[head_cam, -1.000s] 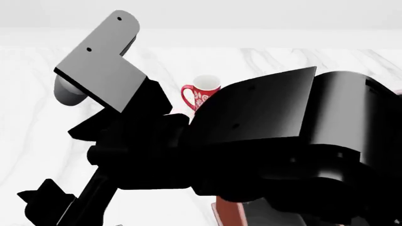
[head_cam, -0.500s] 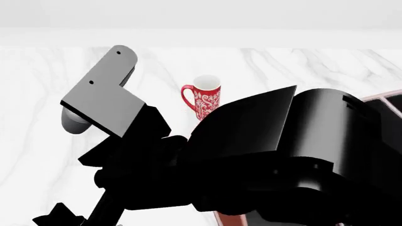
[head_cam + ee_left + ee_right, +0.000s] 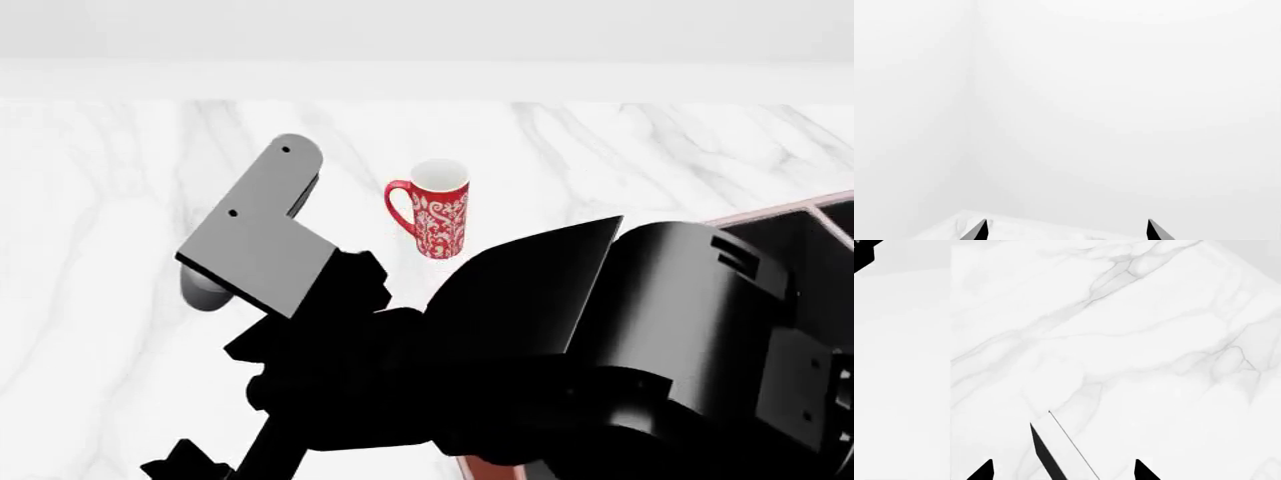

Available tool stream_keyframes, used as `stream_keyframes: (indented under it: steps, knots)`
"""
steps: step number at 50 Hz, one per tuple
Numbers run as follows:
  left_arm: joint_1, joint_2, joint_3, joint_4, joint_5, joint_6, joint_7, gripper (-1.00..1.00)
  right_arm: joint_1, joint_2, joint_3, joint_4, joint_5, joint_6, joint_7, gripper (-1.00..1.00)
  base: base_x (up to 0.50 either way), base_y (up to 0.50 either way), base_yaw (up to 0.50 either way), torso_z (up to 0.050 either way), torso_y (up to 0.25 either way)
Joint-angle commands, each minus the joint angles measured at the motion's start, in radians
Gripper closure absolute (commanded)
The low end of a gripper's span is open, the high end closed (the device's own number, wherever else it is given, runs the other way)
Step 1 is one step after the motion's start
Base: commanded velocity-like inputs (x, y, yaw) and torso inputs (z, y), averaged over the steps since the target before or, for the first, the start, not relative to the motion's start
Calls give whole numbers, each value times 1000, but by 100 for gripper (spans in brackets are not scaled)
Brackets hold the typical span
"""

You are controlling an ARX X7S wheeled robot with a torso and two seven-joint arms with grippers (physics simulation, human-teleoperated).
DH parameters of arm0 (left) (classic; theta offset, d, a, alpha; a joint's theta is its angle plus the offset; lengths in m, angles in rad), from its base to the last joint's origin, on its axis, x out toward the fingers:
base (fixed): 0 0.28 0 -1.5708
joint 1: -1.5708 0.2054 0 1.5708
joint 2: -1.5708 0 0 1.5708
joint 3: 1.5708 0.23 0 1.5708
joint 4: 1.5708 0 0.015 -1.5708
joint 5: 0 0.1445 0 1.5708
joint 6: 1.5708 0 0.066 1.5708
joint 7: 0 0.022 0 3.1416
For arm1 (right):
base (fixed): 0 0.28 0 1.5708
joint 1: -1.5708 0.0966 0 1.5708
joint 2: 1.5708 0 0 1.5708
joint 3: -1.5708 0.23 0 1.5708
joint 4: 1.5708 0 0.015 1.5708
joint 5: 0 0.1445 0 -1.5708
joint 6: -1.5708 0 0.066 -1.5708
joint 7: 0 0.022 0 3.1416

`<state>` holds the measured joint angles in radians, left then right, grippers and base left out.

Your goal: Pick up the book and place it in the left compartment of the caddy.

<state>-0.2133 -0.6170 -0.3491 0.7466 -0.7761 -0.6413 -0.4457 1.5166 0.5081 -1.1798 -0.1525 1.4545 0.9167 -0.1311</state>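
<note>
- Right gripper (image 3: pixel 1062 471): in its wrist view only two black fingertips poke in, set apart, with a thin slab between them showing a black face and a white edge. I take that slab for the book (image 3: pixel 1054 450), not yet pinched. No contact is in frame, so I judge it not held.
- Just beyond the book's far end: bare white marble tabletop (image 3: pixel 1134 340), well below it. No caddy is in that view.
- From the head view, the right arm fills the lower right. A flat black panel (image 3: pixel 534 290) slants up off it; book cover or arm shell, I cannot tell.
- Past the arm on its outer side: the caddy (image 3: pixel 781 213), only a reddish-brown rim and one divider showing. The left compartment of the caddy cannot be picked out from here.
- Out ahead of both arms: a red patterned mug (image 3: pixel 434 212), upright, well apart from the caddy.
- Left gripper (image 3: pixel 1067 231): fingertips spread wide, nothing between them, aimed at blank white wall with a sliver of table edge below.
- Right arm's grey bracket (image 3: pixel 254 235) hangs near the mug's handle side.
- Risks, as I judge them: the arm hides the caddy from the head camera and the wrist camera sees none, so the drop is near blind and could hit a smaller section or the rim.
- A thin edge-on pinch could let the book pivot or slip.
- The right arm swinging could knock the mug.
</note>
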Motion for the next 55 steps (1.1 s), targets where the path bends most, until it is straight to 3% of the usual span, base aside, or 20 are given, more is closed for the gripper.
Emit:
stream_keyframes:
  steps: [1, 55]
  knots:
    - [2, -2, 1, 5, -2, 2, -2, -100, -10, 13, -27, 2, -57, -5, -4, -100, 0, 0, 0, 0, 0]
    - [16, -15, -24, 24, -33, 9, -7, -100, -146, -107, -92, 200, -218, -158, -111, -100, 0, 0, 0, 0, 0]
